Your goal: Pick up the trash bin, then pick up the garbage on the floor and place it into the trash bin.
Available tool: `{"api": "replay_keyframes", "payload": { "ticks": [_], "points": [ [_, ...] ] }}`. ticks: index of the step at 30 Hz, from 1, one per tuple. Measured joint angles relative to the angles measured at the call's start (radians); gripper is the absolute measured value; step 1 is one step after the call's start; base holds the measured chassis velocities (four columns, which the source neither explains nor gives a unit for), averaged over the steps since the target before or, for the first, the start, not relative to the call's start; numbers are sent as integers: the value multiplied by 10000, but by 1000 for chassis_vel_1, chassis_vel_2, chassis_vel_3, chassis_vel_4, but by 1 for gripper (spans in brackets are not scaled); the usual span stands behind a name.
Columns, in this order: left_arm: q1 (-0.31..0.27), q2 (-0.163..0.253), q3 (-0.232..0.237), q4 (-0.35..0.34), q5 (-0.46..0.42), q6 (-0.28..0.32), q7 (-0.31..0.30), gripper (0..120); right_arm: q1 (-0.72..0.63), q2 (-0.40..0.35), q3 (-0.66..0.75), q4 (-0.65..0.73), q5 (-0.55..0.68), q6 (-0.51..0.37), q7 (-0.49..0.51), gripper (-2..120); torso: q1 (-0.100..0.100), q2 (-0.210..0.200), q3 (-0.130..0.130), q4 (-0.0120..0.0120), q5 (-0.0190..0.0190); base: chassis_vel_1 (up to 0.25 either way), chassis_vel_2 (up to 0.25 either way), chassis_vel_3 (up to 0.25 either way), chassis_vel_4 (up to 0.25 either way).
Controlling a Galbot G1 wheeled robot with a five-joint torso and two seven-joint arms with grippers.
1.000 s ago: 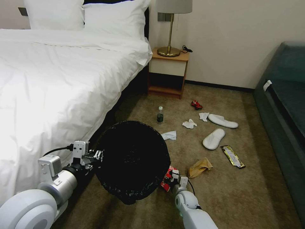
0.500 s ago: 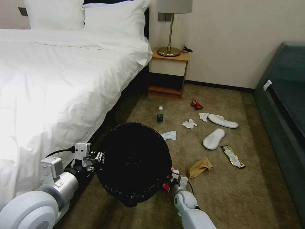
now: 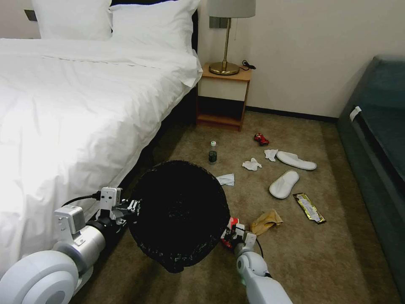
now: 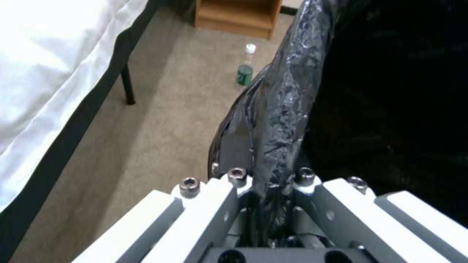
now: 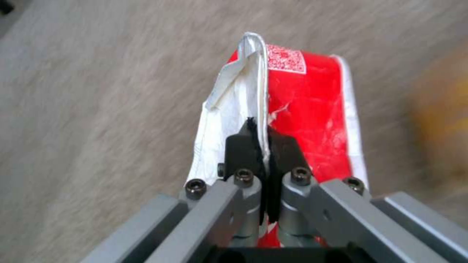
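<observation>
White bed [image 3: 76, 97] with two pillows [image 3: 114, 19] sits left and beyond the left claw [image 3: 130, 207]. Wooden nightstand [image 3: 223, 95] with brass lamp [image 3: 228, 38], far ahead of both claws. Dark green sofa [image 3: 379, 139], well right of the right claw [image 3: 232, 231].

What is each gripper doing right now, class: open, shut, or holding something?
Left gripper: shut on the rim of the trash bin.
Right gripper: shut on the red packet.
</observation>
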Motion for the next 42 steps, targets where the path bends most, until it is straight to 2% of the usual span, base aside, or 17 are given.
{"api": "replay_keyframes", "payload": {
  "ticks": [4, 7, 9, 10, 11, 12, 14, 19, 20, 22, 24, 25, 26, 28, 34, 38, 42],
  "points": [
    [-613, 265, 217, 336, -763, 5, -250, 2, -731, -759, 467, 1534, 445, 29, -13, 0, 0, 1, 0, -2, 0, 0, 0, 0, 0],
    [-882, 347, 296, 542, -962, 6, -301, 2, -1169, -1071, 781, 2326, 637, 7, -32, 0, 0, 0, 0, -1, -1, 0, 0, 0, 0],
    [-1380, 402, 584, 880, -1162, 10, -357, 2, -1887, -1557, 1307, 3755, 1067, -97, -51, 0, 0, 0, 0, -4, 1, 0, 0, 0, 0],
    [-1380, 402, 584, 880, -1162, 10, -357, 2, -1887, -1557, 1307, 3755, 1067, -97, -51, 0, 0, 0, 0, -4, 1, 0, 0, 0, 0],
    [-1648, 406, 807, 1042, -1210, 10, -428, 2, -2247, -1801, 1618, 4670, 1382, -253, -63, 0, 0, 0, 0, -4, 0, 0, 0, 0, 0],
    [-1648, 406, 807, 1042, -1210, 10, -428, 2, -2247, -1801, 1618, 4670, 1382, -253, -63, 0, 0, 0, 0, -4, 0, 0, 0, 0, 0],
    [-2167, 379, 1343, 1342, -1240, 15, -612, 2, -2810, -2301, 2287, 6497, 2061, -687, -119, 0, 0, 0, 0, -3, -2, 0, 0, 0, 0],
    [-2413, 353, 1733, 1580, -1135, 20, -651, 2, -3078, -2870, 3074, 8158, 2938, -1306, -287, 0, -1, 0, -1, -4, 1, 0, 0, 0, 0],
    [-2413, 353, 1733, 1580, -1135, 20, -651, 2, -3078, -2870, 3074, 8158, 2938, -1306, -287, 0, -1, 0, -1, -4, 1, 0, 0, 0, 0],
    [-2473, 415, 2013, 1780, -1035, 21, -725, 2, -3069, -3643, 3452, 9300, 3732, -1549, -437, 0, -1, 0, -1, 0, -2, 0, 0, 0, 0],
    [-2510, 463, 2138, 1841, -1053, 22, -796, 2, -3061, -3887, 3480, 9610, 3893, -1549, -489, 0, -1, 1, -1, 1, -2, 0, 0, 0, 0],
    [-2670, 627, 2576, 2030, -1101, 22, -1073, 2, -3042, -4525, 3447, 10564, 4391, -1617, -692, 0, -1, 0, 0, -1, -2, 0, 0, 0, 0],
    [-2670, 627, 2576, 2030, -1101, 22, -1073, 2, -3042, -4525, 3447, 10564, 4391, -1617, -692, 0, -1, 0, 0, -1, -2, 0, 0, 0, 0],
    [-2722, 710, 2932, 2054, -1253, 22, -1207, 2, -2916, -5091, 3330, 11351, 5106, -1862, -745, 0, -1, 0, -1, -1, -3, 0, 0, 0, 0],
    [-2765, 740, 3274, 2078, -1451, 22, -1412, 2, -2633, -5798, 3097, 12252, 6021, -2405, -1060, 0, -1, 0, -1, -1, -3, 0, 0, 0, 0],
    [-2895, 666, 3592, 2158, -1446, 21, -1541, 2, -2397, -5822, 2678, 12418, 6058, -2683, -1589, 0, -1, 0, 0, -2, -2, 0, 0, 0, 0],
    [-2968, 625, 3811, 2194, -1442, 21, -1594, 2, -2278, -5797, 2022, 12429, 5975, -2717, -1624, 0, -1, 0, 0, -1, -2, 0, 0, 0, 0]
  ]
}}
